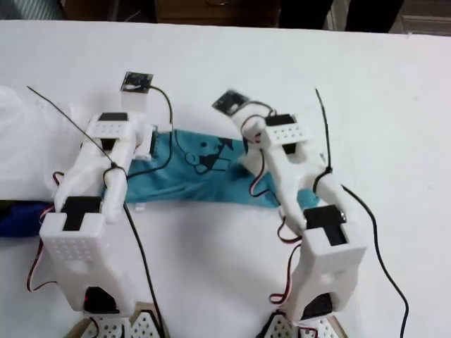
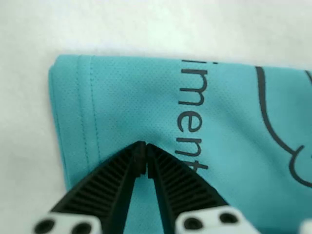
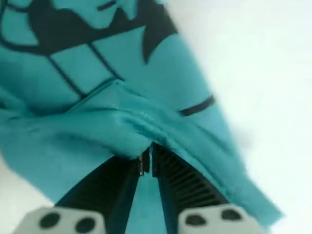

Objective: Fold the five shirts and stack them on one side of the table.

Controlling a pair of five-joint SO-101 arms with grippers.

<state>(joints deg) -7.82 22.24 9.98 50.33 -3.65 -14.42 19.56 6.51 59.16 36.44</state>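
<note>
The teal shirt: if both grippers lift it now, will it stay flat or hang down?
Probably it sags: the teal shirt is thin knit cloth, bunched at the right gripper. It looks light, and its mesh weave should not slip easily from the ribbed left gripper.

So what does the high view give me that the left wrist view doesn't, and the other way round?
The high view adds the teal shirt laid out across the table, the left arm and right arm at its ends, and dark blue cloth at the table's edge. The left wrist view adds the stitched hem and the left tool, tips shut over the fabric. Both show the shirt's dark print.
</note>
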